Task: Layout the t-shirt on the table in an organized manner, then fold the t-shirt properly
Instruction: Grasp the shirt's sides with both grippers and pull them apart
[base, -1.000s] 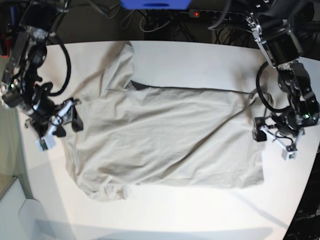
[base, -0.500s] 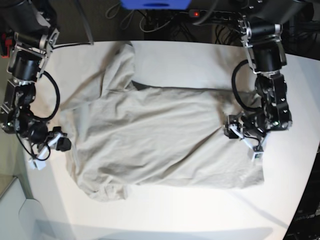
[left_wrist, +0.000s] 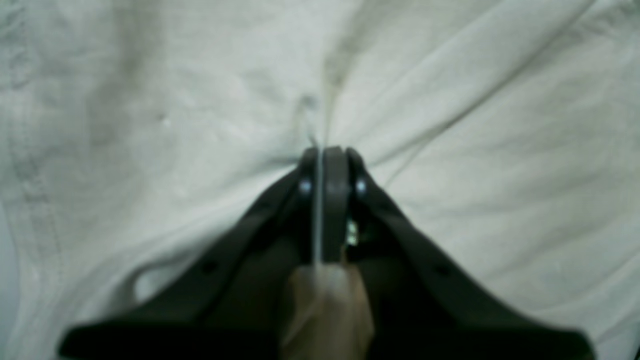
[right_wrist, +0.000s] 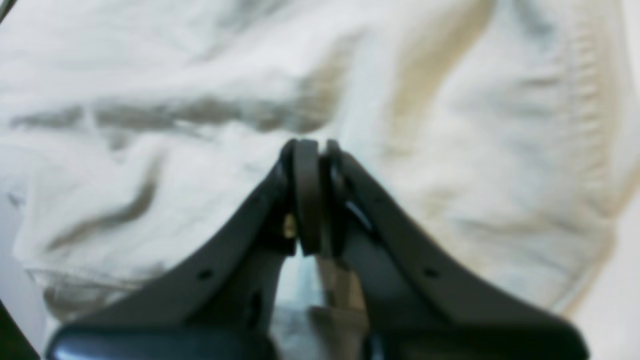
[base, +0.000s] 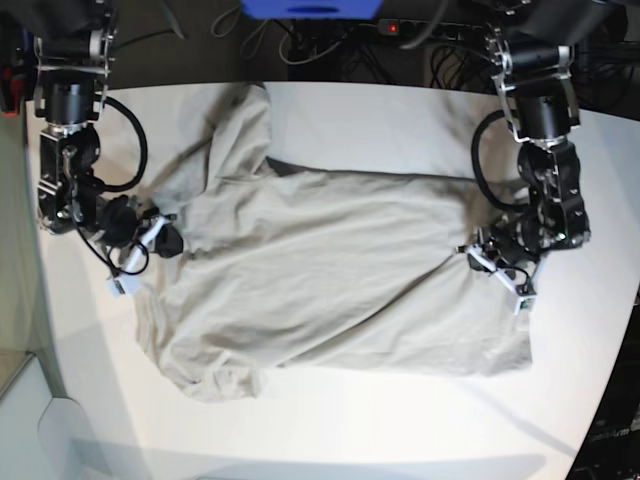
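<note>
The white matte surface carries the t-shirt, which lies spread but wrinkled across its middle, one sleeve thrown up toward the far edge, so the laying-out step seems in hand. The left gripper is clenched on a pinch of soft grey-beige cloth at one side and the right gripper at the opposite side; the next move probably calls for pulling both apart evenly to flatten the creases
</note>
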